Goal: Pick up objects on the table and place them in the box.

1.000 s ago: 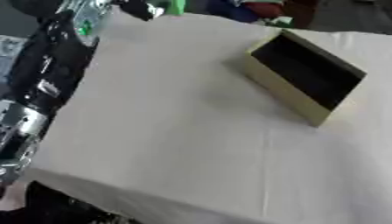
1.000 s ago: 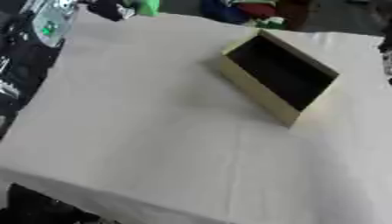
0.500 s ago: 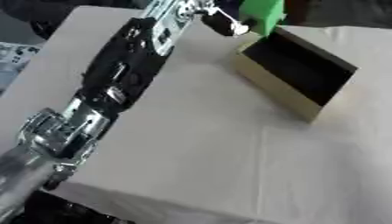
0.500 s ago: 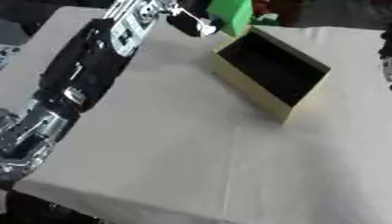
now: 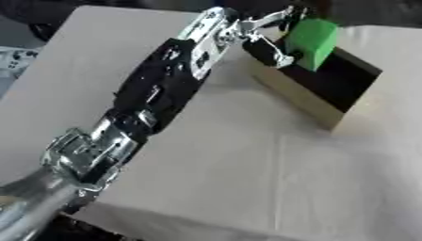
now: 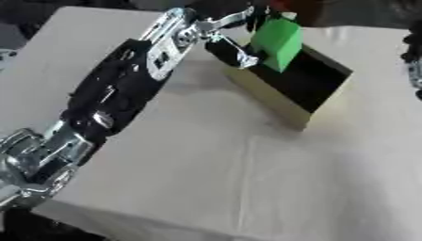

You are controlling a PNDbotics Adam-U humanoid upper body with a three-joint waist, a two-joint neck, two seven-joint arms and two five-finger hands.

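Left hand: our left hand [image 5: 265,29] reaches across the table from the near left, its fingers and thumb pinched on the green block [image 5: 312,43].
Green block: we see it held just past our fingertips, over the far left end of the box [image 5: 306,101], with its lower edge down by the dark interior; we cannot tell whether it touches the box floor or wall.
Box: an open, shallow cardboard box with a tan outer wall and a black inside, lying askew directly under and beyond our left hand, its long side running toward the right.
Left arm: our black forearm [image 5: 161,87] with silver joints stretches back from the hand toward the lower left corner, above the table.
Table: the surface [image 5: 247,179] wears a pale cloth, with faint creases on the side nearer us than the hand.
Right hand: only a dark part [image 6: 415,52] shows at the right edge in the right eye view, to the right of the box and well apart from the left hand; we cannot tell how its fingers are set.
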